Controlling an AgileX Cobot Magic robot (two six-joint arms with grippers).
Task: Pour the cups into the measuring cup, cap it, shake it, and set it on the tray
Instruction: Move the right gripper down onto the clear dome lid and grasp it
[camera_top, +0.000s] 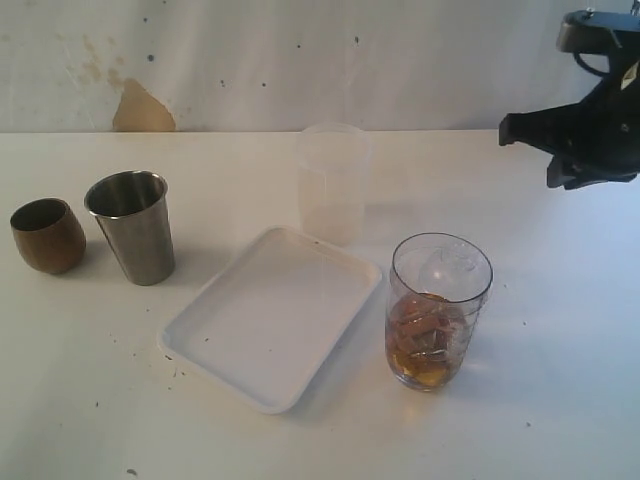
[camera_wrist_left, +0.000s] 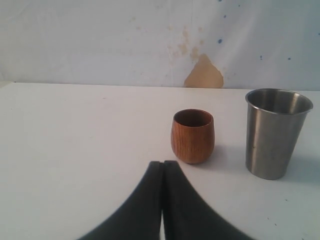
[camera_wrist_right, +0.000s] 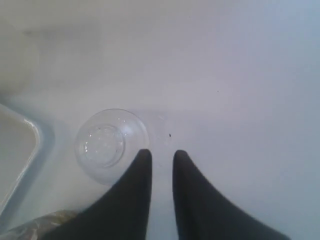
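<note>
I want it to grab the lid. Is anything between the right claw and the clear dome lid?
Nothing visible. The cap lies on bare table in front of the open right gripper; the measuring cup stands beside it, not between.

Cropped by the exterior view's right edge: right arm (camera_top: 588, 128), fingertips visible there. Faint against the wall: frosted container (camera_top: 333, 185). Too vague to name: brown contents of the measuring cup (camera_top: 440, 310). In the right wrist view, cut by the frame: tray (camera_wrist_right: 21, 146); blurred in a corner, the measuring cup's rim; overlapped by one finger (camera_wrist_right: 139, 175) of the right gripper (camera_wrist_right: 162, 156): edge of the cap (camera_wrist_right: 106, 146).
</note>
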